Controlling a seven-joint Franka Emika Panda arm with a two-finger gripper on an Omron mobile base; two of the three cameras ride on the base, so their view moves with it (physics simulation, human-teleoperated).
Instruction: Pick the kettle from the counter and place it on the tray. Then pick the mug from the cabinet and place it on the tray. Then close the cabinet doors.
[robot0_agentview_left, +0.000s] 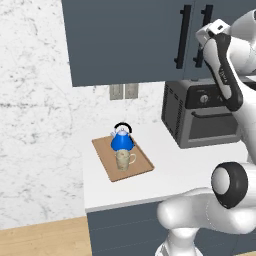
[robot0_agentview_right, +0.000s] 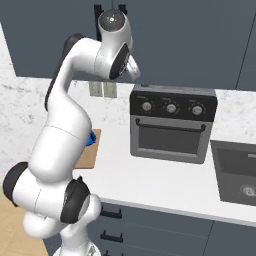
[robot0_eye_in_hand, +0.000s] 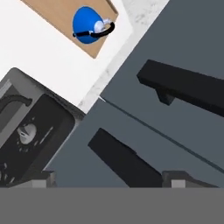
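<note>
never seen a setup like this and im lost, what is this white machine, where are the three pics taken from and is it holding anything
It is a white robot arm on a driving base in a simulated kitchen. Two pictures come from cameras on the base, behind the arm to its left and right. The third looks along its gripper, which is open and holds nothing, close to the shut cabinet doors. On the counter lies a wooden tray bearing a blue kettle and a mug, with a toaster oven alongside.

Wall: white marble-veined backsplash (robot0_agentview_left: 35, 100) with a pale double outlet plate (robot0_agentview_left: 124, 91).
Appliance: grey toaster oven (robot0_agentview_right: 172, 129), three knobs, bar handle.
Sink: dark basin (robot0_agentview_right: 236, 172) at right.
Floor: light wood planks (robot0_agentview_left: 42, 237).
</note>
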